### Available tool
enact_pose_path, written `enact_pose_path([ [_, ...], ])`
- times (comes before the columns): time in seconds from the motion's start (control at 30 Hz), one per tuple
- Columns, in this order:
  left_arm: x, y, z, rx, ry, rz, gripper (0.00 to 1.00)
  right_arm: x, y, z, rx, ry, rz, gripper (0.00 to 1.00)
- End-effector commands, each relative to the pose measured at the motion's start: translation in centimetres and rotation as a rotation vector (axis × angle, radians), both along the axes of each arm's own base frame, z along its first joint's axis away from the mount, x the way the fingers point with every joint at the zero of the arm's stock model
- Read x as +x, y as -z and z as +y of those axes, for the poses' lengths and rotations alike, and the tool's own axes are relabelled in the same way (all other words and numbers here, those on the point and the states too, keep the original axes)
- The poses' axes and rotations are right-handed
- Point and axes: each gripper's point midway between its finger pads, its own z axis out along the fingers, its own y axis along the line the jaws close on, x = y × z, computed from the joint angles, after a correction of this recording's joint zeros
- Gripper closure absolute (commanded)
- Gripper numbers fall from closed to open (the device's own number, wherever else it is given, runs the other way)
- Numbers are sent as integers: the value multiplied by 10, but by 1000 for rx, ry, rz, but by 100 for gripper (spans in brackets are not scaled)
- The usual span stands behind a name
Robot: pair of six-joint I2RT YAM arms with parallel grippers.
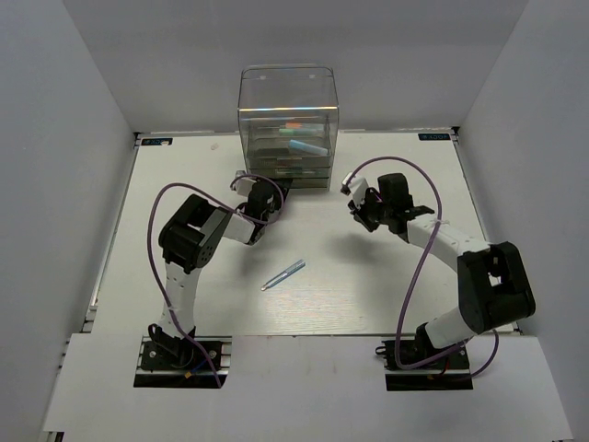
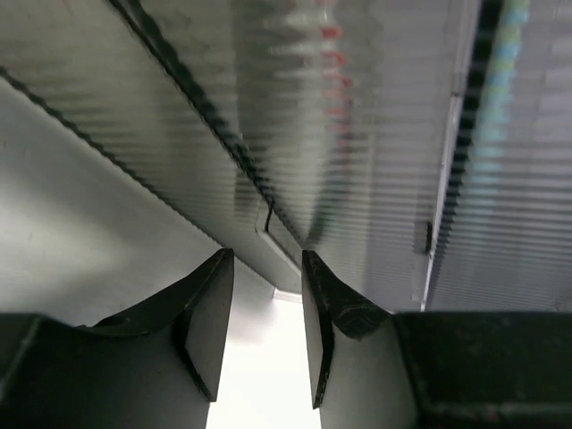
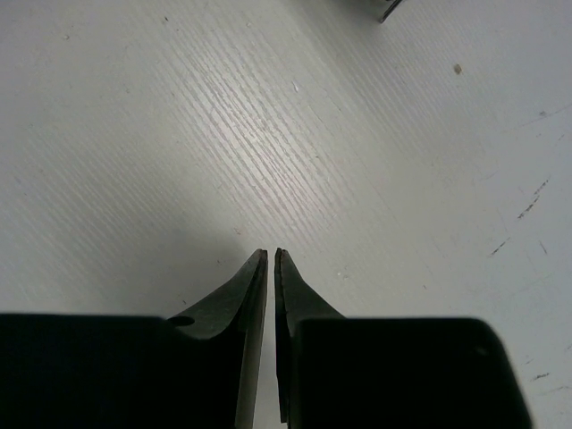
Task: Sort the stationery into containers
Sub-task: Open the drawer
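Note:
The clear drawer unit [image 1: 288, 124] stands at the back middle of the table. An orange marker [image 1: 294, 125] and a mint-green marker [image 1: 306, 146] show through its trays. A thin silvery-blue pen [image 1: 283, 274] lies alone on the table between the arms. My left gripper [image 1: 260, 191] is open and empty, close against the unit's lower left front. In the left wrist view its jaws [image 2: 266, 259] stand apart just under the ribbed plastic wall [image 2: 375, 134]. My right gripper [image 1: 361, 204] is shut and empty, right of the unit; in the right wrist view [image 3: 271, 255] it is over bare table.
White walls close in the table on the left, back and right. A dark corner [image 3: 388, 9] of the drawer unit shows at the top edge of the right wrist view. Purple cables loop over both arms.

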Motion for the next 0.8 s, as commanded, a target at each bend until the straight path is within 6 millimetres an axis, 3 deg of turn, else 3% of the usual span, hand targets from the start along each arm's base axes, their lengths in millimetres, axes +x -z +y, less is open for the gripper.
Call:
enact_pose_path([
  [0.0, 14, -13, 2, -12, -32, -35, 54, 17, -18, 5, 34, -3, -46, 86],
  [0.33, 24, -5, 9, -19, -50, -48, 61, 19, -10, 4, 29, -6, -24, 86],
  [0.63, 26, -7, 8, -50, -51, -101, 99, 25, -9, 6, 28, -13, -16, 86],
  [0.77, 19, -3, 10, -61, -44, -100, 100, 26, -10, 8, 33, -19, -16, 86],
])
